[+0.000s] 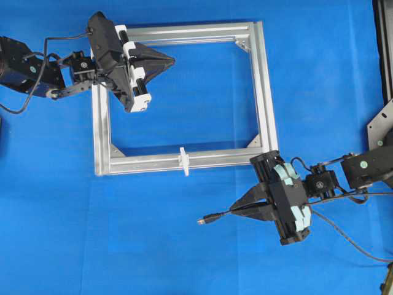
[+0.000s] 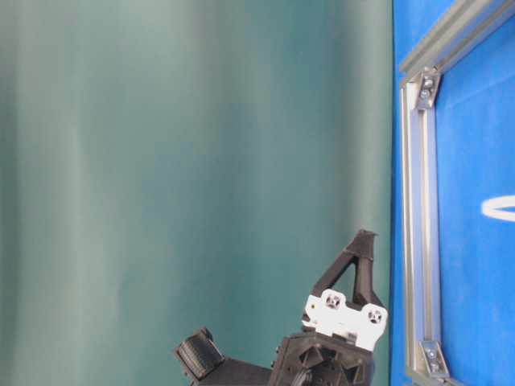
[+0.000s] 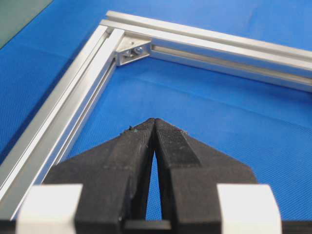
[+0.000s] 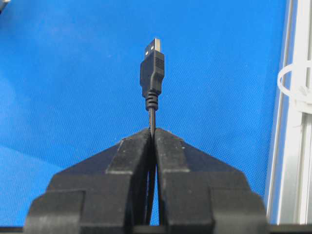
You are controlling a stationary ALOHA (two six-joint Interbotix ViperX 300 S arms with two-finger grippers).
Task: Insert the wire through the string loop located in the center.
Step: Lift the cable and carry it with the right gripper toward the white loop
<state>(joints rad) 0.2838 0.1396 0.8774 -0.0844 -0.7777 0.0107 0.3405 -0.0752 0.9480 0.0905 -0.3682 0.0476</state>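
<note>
On blue cloth (image 1: 184, 246), right hand (image 1: 236, 208) pinching wire (image 1: 215, 216), left hand (image 1: 171, 60) closed empty, teal backdrop (image 2: 193, 161)

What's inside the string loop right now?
Nothing. The string loop stands empty on the frame rail. The wire's plug lies off to the side over blue cloth, wire clamped in the right gripper. The loop's base is too small to make out.
</note>
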